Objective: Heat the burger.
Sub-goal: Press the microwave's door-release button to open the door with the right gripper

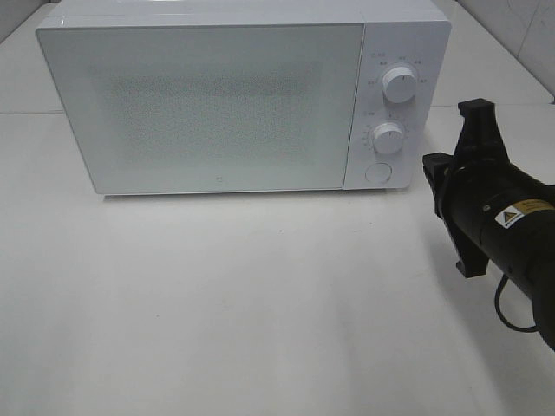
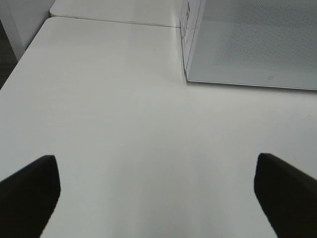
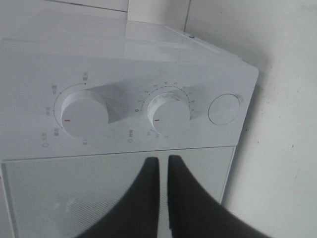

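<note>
The burger is out of view in all three views. A white microwave (image 1: pixel 208 104) stands at the back of the table with its frosted door closed. My right arm (image 1: pixel 494 208) hangs in front of the microwave's control panel (image 3: pixel 148 84). In the right wrist view my right gripper (image 3: pixel 162 159) is shut with nothing between its black fingers, and the tips lie over the door's edge just below the two dials. My left gripper (image 2: pixel 156 157) is open over bare table, short of the microwave's (image 2: pixel 247 44) near corner.
The control panel carries an upper dial (image 1: pixel 400 84), a lower dial (image 1: pixel 388 138) and a round button (image 1: pixel 377 172). A white tabletop (image 1: pixel 260 303) stretches in front of the microwave. Behind it a seam (image 2: pixel 114 21) joins a second table.
</note>
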You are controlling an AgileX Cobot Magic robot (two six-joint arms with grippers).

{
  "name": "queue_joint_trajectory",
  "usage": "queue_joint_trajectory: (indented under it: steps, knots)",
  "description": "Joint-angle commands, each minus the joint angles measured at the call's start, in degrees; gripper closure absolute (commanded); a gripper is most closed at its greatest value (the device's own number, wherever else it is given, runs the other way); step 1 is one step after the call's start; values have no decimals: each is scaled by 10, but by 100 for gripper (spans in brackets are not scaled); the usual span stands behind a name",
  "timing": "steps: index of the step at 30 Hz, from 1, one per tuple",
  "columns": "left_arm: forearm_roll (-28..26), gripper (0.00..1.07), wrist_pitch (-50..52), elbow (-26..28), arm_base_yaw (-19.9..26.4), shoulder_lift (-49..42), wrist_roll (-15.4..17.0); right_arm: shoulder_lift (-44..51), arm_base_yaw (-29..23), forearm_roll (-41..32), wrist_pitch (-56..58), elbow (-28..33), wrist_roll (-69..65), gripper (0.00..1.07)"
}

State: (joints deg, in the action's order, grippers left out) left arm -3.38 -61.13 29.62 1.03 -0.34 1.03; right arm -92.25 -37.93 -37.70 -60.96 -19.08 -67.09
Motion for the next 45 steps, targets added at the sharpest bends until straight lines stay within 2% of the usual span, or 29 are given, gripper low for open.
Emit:
queue_joint_trajectory:
  steps: [1,16,36,38,40,45]
  knots:
    - [-3,6,-2,0,-1,-13,-1,-1,-3,5,3,0,-81,107]
    - [-3,6,-2,0,-1,-13,-1,-1,-3,21,22,0,-95,107]
    - [-3,6,-2,0,-1,-13,-1,-115,2,47,-4,-22,-169,107]
    - [-3,6,-2,0,-1,-13,-1,-121,9,54,-3,-26,-170,107]
    - [-3,6,-2,0,-1,-13,-1,-142,40,97,-4,-41,-187,107]
    - [-3,6,-2,0,-1,-13,-1,-159,65,126,0,-58,-193,107]
